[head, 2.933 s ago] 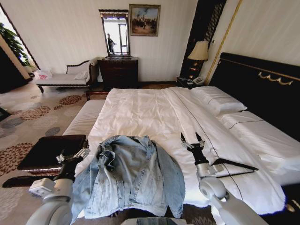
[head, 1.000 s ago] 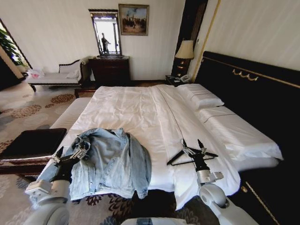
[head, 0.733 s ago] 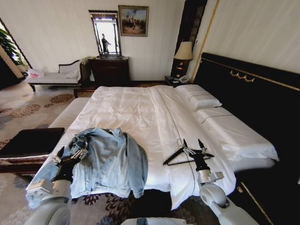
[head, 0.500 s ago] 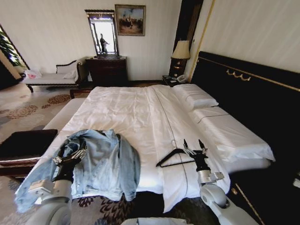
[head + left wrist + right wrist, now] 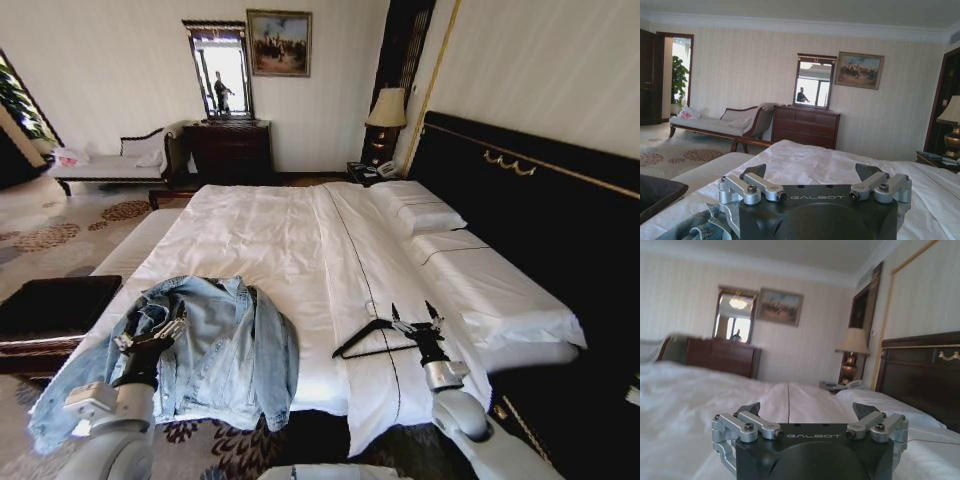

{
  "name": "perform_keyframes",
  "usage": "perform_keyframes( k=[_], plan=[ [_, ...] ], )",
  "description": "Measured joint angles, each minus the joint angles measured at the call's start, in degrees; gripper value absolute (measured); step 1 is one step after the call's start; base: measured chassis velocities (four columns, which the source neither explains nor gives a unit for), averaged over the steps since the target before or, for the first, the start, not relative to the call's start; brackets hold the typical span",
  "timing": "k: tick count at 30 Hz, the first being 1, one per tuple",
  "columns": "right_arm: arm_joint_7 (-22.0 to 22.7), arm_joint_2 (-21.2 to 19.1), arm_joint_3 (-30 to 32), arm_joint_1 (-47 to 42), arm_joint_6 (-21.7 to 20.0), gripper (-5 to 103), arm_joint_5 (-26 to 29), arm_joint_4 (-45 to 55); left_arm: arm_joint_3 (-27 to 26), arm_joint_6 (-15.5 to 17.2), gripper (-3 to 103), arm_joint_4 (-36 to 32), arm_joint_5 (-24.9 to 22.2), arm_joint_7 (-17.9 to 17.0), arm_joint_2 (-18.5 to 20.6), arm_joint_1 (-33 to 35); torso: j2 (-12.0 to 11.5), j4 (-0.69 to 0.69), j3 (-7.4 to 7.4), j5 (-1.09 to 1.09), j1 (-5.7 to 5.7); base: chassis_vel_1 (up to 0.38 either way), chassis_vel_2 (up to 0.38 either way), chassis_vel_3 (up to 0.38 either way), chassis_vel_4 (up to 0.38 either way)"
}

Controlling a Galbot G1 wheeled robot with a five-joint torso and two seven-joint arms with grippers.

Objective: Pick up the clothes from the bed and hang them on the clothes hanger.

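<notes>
Occupying most of the head view is the bed, white quilt spread flat, two white pillows lying against the tall black headboard on the robot's right, well beyond the right claw.

Lying on the near left corner of the quilt is the denim jacket, light blue, collar pointing up the bed, one sleeve draping off the edge toward the patterned carpet. The left gripper is hovering at the jacket's left edge, fingers spread and holding nothing; whether the tips are touching the cloth is hard to judge from the head view, though the left wrist view is showing a fold of denim just beside and under the claw.

Lying flat on the quilt just beside the right gripper, on its inner side, is the black clothes hanger, its bar running toward the claw. The right gripper is likewise standing released, fingers apart, gripping nothing; the right wrist view is showing its two fingertips spread over white bedding.

Standing far ahead of both claws against the back wall are a dark dresser with mirror, a framed painting, a bedside lamp, and a cushioned bench.
</notes>
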Motion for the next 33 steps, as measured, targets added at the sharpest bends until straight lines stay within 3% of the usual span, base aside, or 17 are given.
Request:
perform_keyframes(
  k=[2, 5, 9, 10, 12, 14, 17, 18, 20, 22, 25, 33],
  plan=[
    [-0.62, -5.46, -3.96, 4.41, -2.77, 100, 0.98, -1.59, -0.21, -0.04, 100, -0.05, 0.31, 0.01, -0.26, -0.01, 0.0, 0.0, 0.01, 0.04, 0.01, 0.0, 0.0, 0.0, 0.0],
    [-2.8, -8.64, -5.97, 7.58, -3.55, 100, 2.91, -2.95, -0.27, -0.08, 100, -0.04, 0.64, 0.03, -0.39, -0.03, -0.01, 0.02, 0.01, 0.04, 0.03, 0.0, 0.0, 0.0, 0.0],
    [-14.04, -19.74, -8.34, 15.32, -4.16, 100, 9.78, -7.35, 0.31, -0.09, 100, 0.09, 1.05, 0.15, 0.82, -1.31, -0.02, 0.01, 0.02, 0.01, 0.04, 0.0, 0.0, 0.0, 0.0],
    [-14.04, -19.74, -8.34, 15.32, -4.16, 100, 9.78, -7.35, 0.31, -0.09, 100, 0.09, 1.05, 0.15, 0.82, -1.31, -0.02, 0.01, 0.02, 0.01, 0.04, 0.0, 0.0, 0.0, 0.0],
    [-22.33, -24.6, -9.63, 20.0, -4.33, 100, 13.57, -10.66, 0.6, -0.02, 100, -0.43, 1.05, 0.2, 1.21, -1.67, -0.01, 0.0, 0.01, -0.01, 0.03, 0.0, 0.0, 0.0, 0.0],
    [-23.8, -25.23, -9.93, 20.78, -4.47, 100, 14.26, -11.27, 0.68, -0.02, 100, -0.57, 1.05, 0.2, 1.21, -1.76, -0.01, 0.01, 0.01, -0.01, 0.02, 0.0, 0.0, 0.0, 0.0],
    [-34.72, -28.5, -14.49, 27.95, -6.16, 100, 17.62, -16.67, 1.06, 0.0, 100, -1.19, 1.06, 0.23, 0.76, -1.82, -0.01, 0.01, 0.01, 0.0, 0.02, 0.0, 0.0, 0.0, 0.0],
    [-34.72, -28.5, -14.49, 27.95, -6.16, 100, 17.62, -16.67, 1.06, 0.0, 100, -1.19, 1.06, 0.23, 0.76, -1.82, -0.01, 0.01, 0.01, 0.0, 0.02, 0.0, 0.0, 0.0, 0.0],
    [-43.86, -28.48, -18.78, 33.65, -6.86, 100, 16.39, -22.11, 1.24, 0.01, 100, -1.45, 1.43, 0.22, 0.55, -1.62, -0.01, 0.01, 0.02, 0.02, 0.03, 0.0, 0.0, 0.0, 0.0],
    [-48.26, -27.24, -19.96, 35.75, -7.01, 100, 13.51, -24.93, 1.24, 0.0, 100, -1.58, 1.75, 0.23, 0.55, -1.48, -0.01, 0.0, 0.02, 0.01, 0.03, 0.0, 0.0, 0.0, 0.0],
    [-51.05, -25.92, -20.34, 36.81, -7.01, 100, 11.19, -27.0, 1.23, -0.03, 100, -1.75, 1.95, 0.23, 0.53, -1.22, -0.01, 0.02, 0.02, 0.03, 0.03, 0.0, 0.0, 0.0, 0.0],
    [-65.38, -22.24, -22.14, 43.98, -5.99, 100, 1.91, -36.21, 1.36, -0.3, 100, -1.74, 3.2, 0.21, 0.01, -0.54, -0.01, 0.01, 0.01, 0.01, 0.03, 0.0, 0.0, 0.0, 0.0]
  ],
)
